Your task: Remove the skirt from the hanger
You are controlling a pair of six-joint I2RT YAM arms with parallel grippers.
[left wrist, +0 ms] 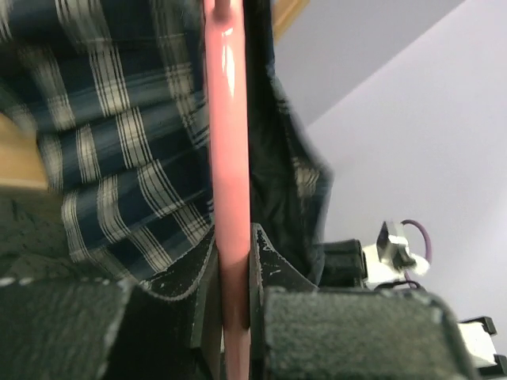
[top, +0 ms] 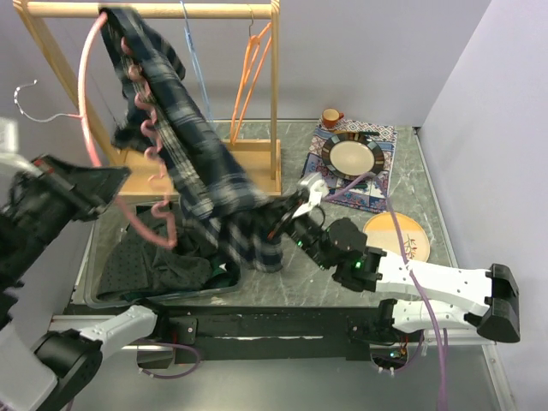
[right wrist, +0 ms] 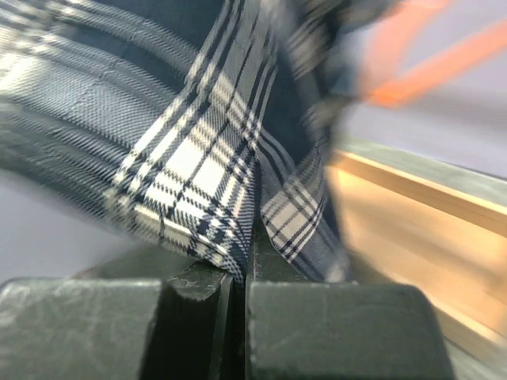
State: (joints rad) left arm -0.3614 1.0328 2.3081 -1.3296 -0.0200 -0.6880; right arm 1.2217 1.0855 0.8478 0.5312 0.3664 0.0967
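The navy plaid skirt hangs stretched in a slant from the pink hanger, which is held up by my left gripper. My left gripper is shut on the hanger's pink bar; in the left wrist view the bar runs straight between the shut fingers, with the skirt behind it. My right gripper is shut on the skirt's low end. In the right wrist view the plaid cloth is pinched between the fingertips.
The wooden rack holds orange hangers and a blue hanger. The pink hanger's hook is at the left. A grey bin of dark clothes sits under the skirt. A plate on a mat, a mug and an orange plate lie to the right.
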